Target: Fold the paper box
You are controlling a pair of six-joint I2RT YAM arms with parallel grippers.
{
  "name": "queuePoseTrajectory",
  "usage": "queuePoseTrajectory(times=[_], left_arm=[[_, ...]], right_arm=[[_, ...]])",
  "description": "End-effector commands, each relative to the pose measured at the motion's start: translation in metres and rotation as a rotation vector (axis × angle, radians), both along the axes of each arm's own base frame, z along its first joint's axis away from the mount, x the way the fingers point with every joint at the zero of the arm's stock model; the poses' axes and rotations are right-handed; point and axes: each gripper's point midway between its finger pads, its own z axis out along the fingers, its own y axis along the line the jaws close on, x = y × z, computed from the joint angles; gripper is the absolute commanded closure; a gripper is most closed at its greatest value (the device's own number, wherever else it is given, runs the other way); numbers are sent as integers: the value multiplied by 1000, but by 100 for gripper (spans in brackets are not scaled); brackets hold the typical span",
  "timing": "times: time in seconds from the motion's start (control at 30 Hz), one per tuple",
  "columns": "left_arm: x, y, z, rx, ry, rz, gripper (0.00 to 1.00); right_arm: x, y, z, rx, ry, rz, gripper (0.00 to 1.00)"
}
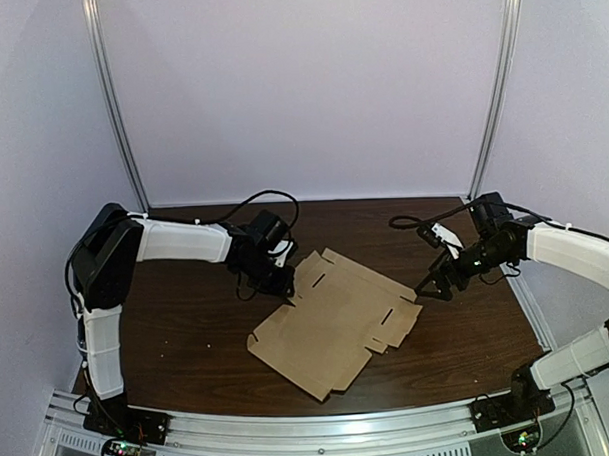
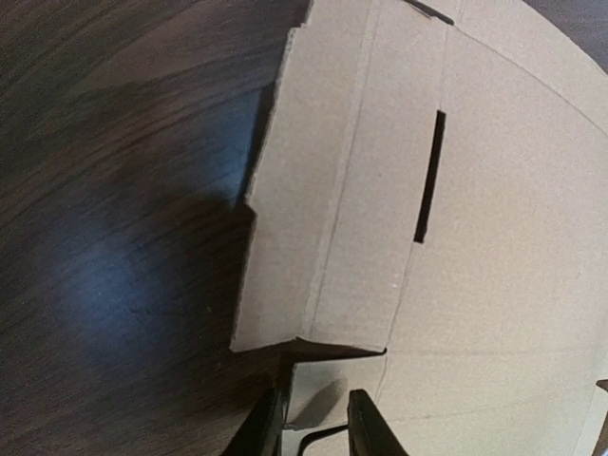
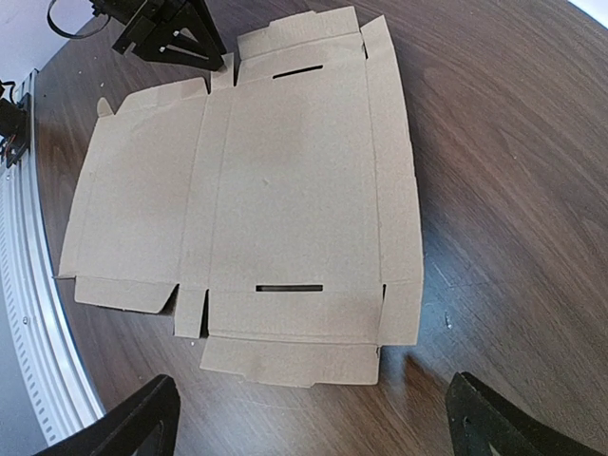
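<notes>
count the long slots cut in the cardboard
2. One slot sits near the edge by the left gripper, the other slot near the opposite edge by the right gripper.

L wrist: box (image 2: 494, 237) past top/rt edges, left end effector (image 2: 318, 423) mostly below frame

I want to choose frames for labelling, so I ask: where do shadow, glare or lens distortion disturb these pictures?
Left wrist: a dark shadow lies on the table beside the cardboard, with a bluish sheen on the wood; the near fingers look soft. Right wrist: strong wide-angle bending, the rail curves; light is even. Top external: soft but evenly lit.
</notes>
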Motion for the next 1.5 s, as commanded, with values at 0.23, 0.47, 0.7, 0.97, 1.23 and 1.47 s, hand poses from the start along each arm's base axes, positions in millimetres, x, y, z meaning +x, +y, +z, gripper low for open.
queuePoseTrajectory(times=[0.23, 0.47, 0.7, 0.97, 1.23, 1.47], left_arm=[[5, -1, -6, -34, -4, 50, 51], [-3, -22, -11, -114, 74, 0, 52], [-9, -27, -17, -143, 127, 17, 70], [-17, -29, -6, -161, 94, -9, 97], [-52, -26, 7, -68, -43, -126, 100], [-90, -36, 25, -90, -113, -190, 100]], right_arm=[[-2, -1, -7, -22, 8, 5, 1], [-2, -1, -6, -20, 7, 4, 1], [-1, 0, -5, -13, 6, -1, 1], [0, 0, -8, -21, 23, 3, 1], [2, 0, 0, -19, 12, -10, 1], [3, 9, -9, -30, 82, 11, 2]])
